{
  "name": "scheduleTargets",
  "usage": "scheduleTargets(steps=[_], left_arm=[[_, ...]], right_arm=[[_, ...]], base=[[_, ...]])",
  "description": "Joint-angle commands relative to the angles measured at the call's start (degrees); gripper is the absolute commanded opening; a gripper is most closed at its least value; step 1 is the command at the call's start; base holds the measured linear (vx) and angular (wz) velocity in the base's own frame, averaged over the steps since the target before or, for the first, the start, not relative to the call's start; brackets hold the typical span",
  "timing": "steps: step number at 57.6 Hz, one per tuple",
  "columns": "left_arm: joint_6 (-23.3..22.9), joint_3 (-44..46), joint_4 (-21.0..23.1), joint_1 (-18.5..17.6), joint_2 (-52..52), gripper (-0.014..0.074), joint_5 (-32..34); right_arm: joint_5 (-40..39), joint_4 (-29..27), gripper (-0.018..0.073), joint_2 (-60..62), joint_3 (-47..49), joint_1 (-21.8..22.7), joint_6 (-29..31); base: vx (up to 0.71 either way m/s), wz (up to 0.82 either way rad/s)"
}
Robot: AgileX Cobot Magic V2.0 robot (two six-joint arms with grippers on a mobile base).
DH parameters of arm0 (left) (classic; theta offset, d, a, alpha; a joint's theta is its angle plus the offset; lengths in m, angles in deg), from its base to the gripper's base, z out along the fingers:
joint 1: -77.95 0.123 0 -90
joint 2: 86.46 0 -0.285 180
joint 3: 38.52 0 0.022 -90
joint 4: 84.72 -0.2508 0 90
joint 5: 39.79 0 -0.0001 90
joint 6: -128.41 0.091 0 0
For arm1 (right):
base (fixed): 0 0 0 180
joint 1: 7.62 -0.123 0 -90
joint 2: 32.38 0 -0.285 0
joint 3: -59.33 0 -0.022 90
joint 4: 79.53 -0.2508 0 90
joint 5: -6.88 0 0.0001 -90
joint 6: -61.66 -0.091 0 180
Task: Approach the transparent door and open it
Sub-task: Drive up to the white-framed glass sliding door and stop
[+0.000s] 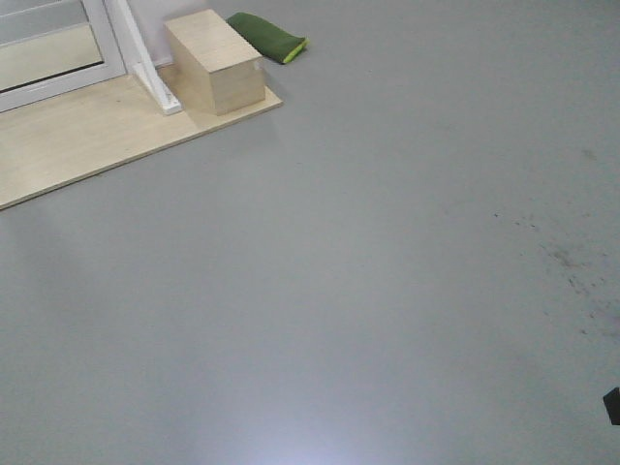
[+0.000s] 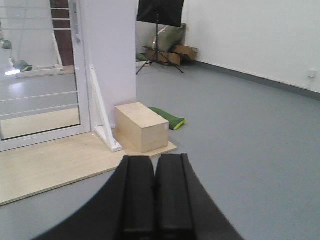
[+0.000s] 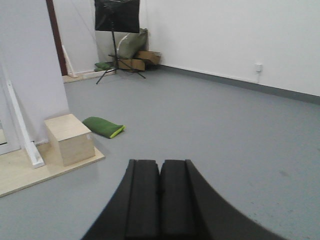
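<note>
**Approach leg: door off to the front-left, both arms idle**

The grey floor [image 1: 387,291] takes up nearly all of the front view, so by my reading the robot is in the driving part of the task, not the opening part. The transparent door [image 2: 40,85] stands well apart from the robot, ahead and to its left. The left wrist camera shows barred glass in a white frame. The front camera catches only its bottom corner.

It sits on a pale wooden platform [image 2: 45,165] laid on the floor. A wooden box [image 2: 142,125] rests on the platform's right end, just beside a white angled brace [image 2: 102,115]. A green cushion [image 2: 167,117] lies on the floor behind the box.

What looks like the pull handle [image 2: 76,25] runs up the door's right stile — too small to be sure of its shape.

The left gripper [image 2: 154,195] and right gripper [image 3: 160,200] each have their fingers pressed together on nothing.

To do this well, swing the base left and square it to the glass. Keep clear of the box and brace, and stop short of the platform edge — close enough for an arm to reach that stile.
</note>
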Motion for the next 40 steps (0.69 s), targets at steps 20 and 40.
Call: scheduleTargets(steps=[20, 40], left_arm=[[0.0, -0.9, 0.2, -0.3, -0.8, -0.0003, 4.8], [0.0, -0.9, 0.2, -0.3, -0.8, -0.0003, 4.8]], right_arm=[[-4.6, 0.5, -0.0006, 0.9, -0.2, 0.2, 0.0], [-4.6, 0.5, -0.0006, 0.9, -0.2, 0.2, 0.0]], base=[[0.63, 0.54], [0.63, 0.53]])
